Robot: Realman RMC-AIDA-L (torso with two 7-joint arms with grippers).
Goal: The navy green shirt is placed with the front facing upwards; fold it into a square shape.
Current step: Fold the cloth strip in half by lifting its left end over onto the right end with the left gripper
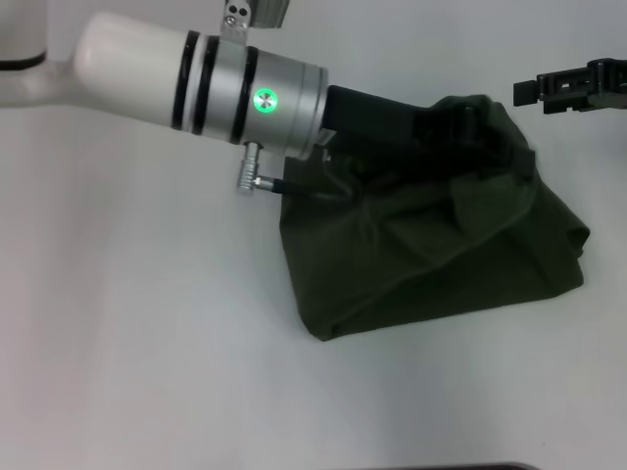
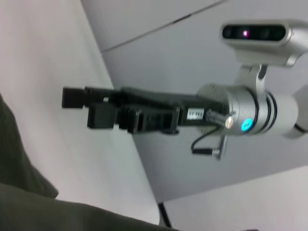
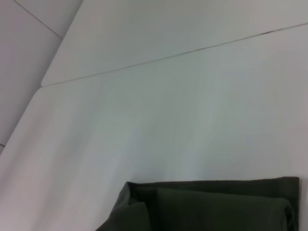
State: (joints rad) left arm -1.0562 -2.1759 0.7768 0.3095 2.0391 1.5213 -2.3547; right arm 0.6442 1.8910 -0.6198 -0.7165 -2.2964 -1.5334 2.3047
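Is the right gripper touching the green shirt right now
No, in the head view the right gripper hangs in the air off the far right corner of the navy green shirt, with bare table showing between them.

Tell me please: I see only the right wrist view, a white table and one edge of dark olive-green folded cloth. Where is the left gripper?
Observer: In the head view, the left gripper is low on the far part of the dark olive-green cotton shirt, with cloth bunched around it.
Operator: Does my right gripper touch the cloth?
Observer: No. The right gripper hangs beyond the shirt's far right corner, apart from it, above the white table.
Operator: Is the shirt a neat square?
Observer: Not yet. It is a lumpy, wrinkled bundle, raised on the far side where the left gripper is.
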